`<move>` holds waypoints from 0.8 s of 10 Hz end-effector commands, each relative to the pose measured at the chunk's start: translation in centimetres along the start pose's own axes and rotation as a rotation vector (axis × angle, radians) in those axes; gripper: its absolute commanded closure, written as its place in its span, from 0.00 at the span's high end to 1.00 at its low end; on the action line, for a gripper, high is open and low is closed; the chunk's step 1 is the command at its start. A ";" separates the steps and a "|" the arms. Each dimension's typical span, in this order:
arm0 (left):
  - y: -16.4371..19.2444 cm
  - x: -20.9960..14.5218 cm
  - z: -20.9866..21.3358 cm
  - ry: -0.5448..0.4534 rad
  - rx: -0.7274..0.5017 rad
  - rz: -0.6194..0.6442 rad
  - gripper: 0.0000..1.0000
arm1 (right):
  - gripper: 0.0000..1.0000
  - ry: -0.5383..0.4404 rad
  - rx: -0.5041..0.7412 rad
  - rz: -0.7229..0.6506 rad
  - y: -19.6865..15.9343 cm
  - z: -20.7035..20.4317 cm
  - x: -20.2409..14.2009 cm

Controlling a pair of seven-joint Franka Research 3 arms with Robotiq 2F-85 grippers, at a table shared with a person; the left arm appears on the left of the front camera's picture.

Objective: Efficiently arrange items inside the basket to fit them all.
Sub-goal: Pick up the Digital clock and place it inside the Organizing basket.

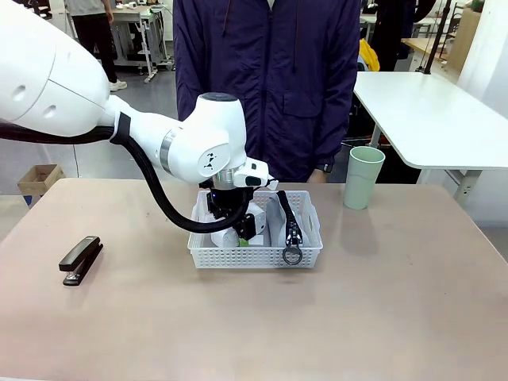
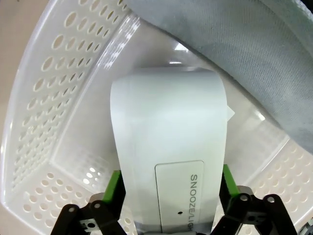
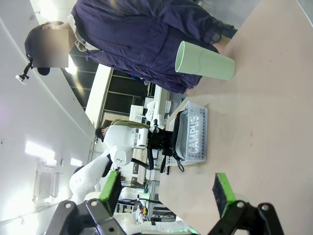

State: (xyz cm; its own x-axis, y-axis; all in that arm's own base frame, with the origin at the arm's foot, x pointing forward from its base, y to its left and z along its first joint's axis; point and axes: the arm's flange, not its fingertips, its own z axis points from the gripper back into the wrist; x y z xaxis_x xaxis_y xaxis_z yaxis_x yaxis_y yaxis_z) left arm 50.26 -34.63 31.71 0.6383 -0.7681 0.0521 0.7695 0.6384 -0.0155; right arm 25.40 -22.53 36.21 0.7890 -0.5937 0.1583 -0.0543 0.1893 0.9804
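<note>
- You have a beige table (image 1: 397,302).
- The white basket (image 1: 254,255) stands near its middle.
- The black stapler (image 1: 81,259) lies far left.
- The pale green cup (image 1: 364,177) stands upright, right of the basket.

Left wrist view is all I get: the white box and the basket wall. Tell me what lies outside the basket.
Observer: The black stapler lies flat on the table, off to the robot's left of the basket.
Operator: Go on. Locate the cup.
Observer: The pale green cup stands upright on the table, beyond the basket's far right corner.
Operator: Now report the right gripper.
Observer: The right gripper hangs open above the table, with nothing between its fingers.
</note>
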 end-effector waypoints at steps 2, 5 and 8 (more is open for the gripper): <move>0.2 -0.6 1.0 -0.040 0.018 -0.002 1.00 | 1.00 -0.011 0.015 0.018 0.2 -0.1 0.1; 0.1 -4.8 6.9 -0.292 -0.063 0.055 1.00 | 1.00 -0.011 0.015 0.018 0.2 -0.1 0.1; 2.3 -11.7 14.0 -0.485 -0.265 0.238 1.00 | 1.00 -0.011 0.015 0.018 0.2 -0.1 0.1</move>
State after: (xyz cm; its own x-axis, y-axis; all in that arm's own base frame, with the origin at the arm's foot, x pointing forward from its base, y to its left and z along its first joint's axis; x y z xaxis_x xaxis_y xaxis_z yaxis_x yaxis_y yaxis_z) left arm 46.74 -28.12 44.25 0.7197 -0.5417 0.4344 0.6621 0.7236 -0.1947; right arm 25.40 -22.54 36.19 0.7890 -0.5938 0.1576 -0.0536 0.1890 0.9805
